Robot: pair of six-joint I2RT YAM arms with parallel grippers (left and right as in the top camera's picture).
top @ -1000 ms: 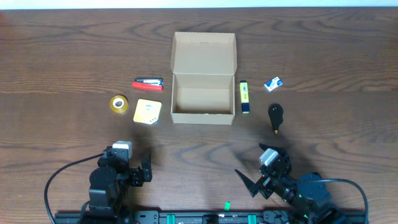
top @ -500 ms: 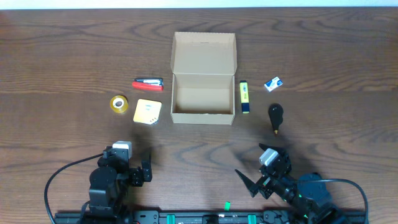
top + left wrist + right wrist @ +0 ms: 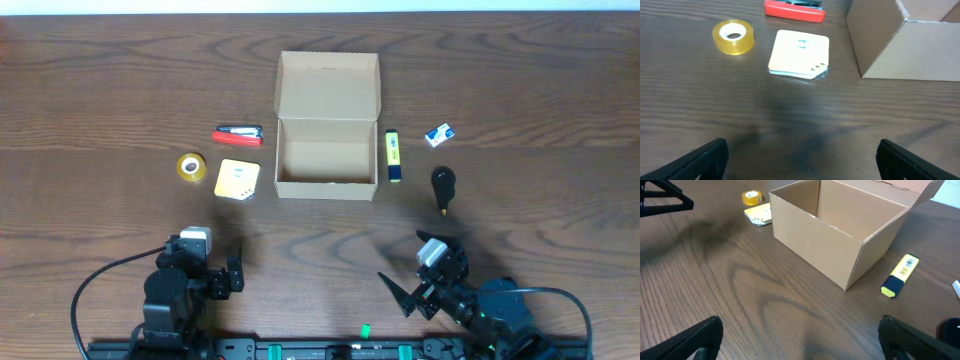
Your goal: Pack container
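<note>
Dark wood-grain table (image 3: 100, 80), seen from overhead with both arm bases at the near edge. Container (image 3: 327, 150) sits about mid-width on the table, on the far side of centre, upright, its hinged flap folded back toward the far edge; the inner cardboard floor shows. On its left-edge side: a red and black stapler-like tool (image 3: 238, 134) lying parallel to the far edge, a yellow tape roll (image 3: 190, 166) flat on the surface further toward the left edge, and a small yellow square pad (image 3: 236, 180) just beside the box's near-left corner, not touching it. On its right-edge side: a yellow highlighter (image 3: 394, 156) with a dark cap lies just beside the box wall, running near-to-far; a small white and blue item (image 3: 439, 134) sits further toward the right edge; a black object with a pointed tip (image 3: 442, 188) lies nearer than that, tip toward the near edge. Left gripper (image 3: 801, 152): fingers spread wide apart, nothing between them, above bare wood nearer than the pad. Right gripper (image 3: 800, 330): fingers likewise wide apart, nothing between them, above bare wood well apart from the box's near-right corner.
</note>
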